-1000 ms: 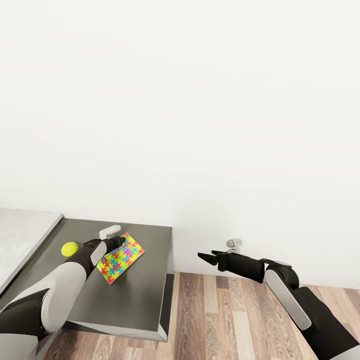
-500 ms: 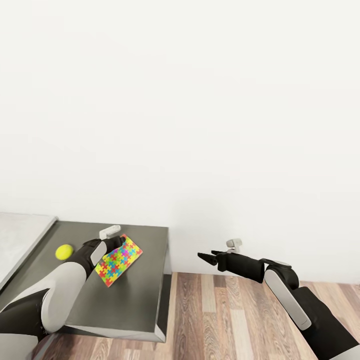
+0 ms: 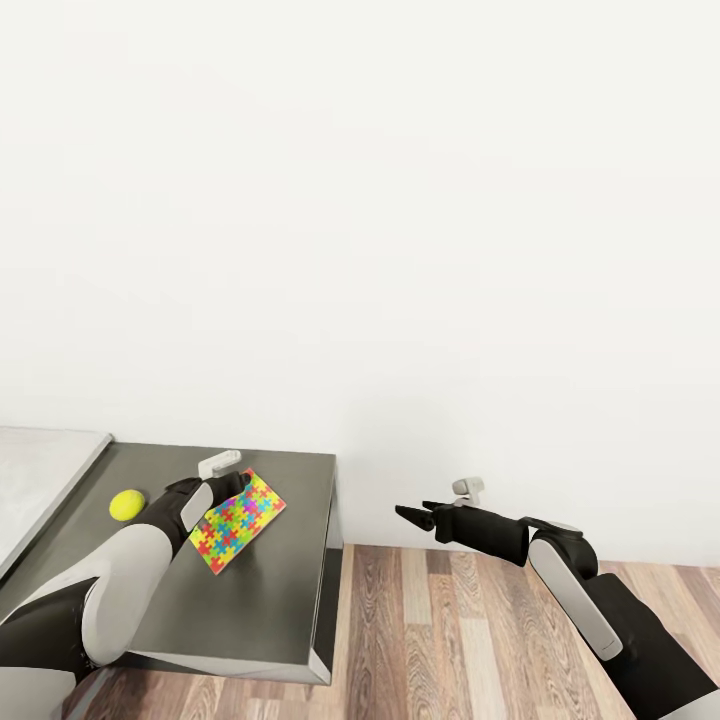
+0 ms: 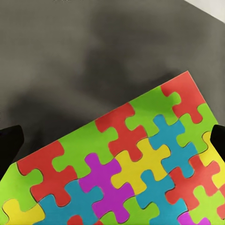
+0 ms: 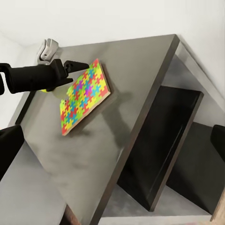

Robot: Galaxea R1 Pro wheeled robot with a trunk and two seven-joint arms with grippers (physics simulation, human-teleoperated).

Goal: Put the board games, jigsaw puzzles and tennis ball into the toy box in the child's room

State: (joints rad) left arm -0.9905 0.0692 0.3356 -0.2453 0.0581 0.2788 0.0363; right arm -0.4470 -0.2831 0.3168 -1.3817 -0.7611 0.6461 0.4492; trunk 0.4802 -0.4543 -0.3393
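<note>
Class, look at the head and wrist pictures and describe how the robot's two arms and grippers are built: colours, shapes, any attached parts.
Both arms have black segments with light grey shell panels and rounded joints. The left gripper and right gripper are black, with two slim fingers tapering to points. A small pale grey camera module sits on each wrist. No cables or markings show.

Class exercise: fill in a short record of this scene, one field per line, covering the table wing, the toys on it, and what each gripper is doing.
surface: dark grey table wing against a white wall
jigsaw puzzle: held tilted over the wing
tennis ball: rests on the wing, apart from the puzzle
left gripper: fingers spread wide, with the puzzle between them
right gripper: open, empty, over the wood floor
</note>
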